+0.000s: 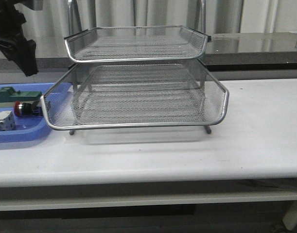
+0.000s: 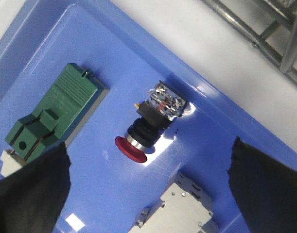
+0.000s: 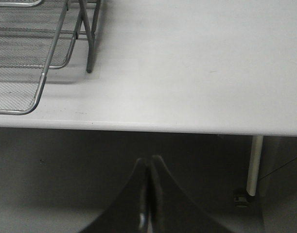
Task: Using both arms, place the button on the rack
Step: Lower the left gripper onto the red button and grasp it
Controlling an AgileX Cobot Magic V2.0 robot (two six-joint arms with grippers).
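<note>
Hovering with its black fingers spread wide, the left gripper is holding nothing above the flat blue plastic tray. Between those fingers the small push-button switch is lying on its side on the tray floor, showing a red mushroom cap, silver collar, black body and blue rear block; no lettering is legible. A green block and a white block are lying near it. The silver wire-mesh rack is standing beside the tray. The right gripper is hanging off the table edge, fingers pressed together, empty.
</note>
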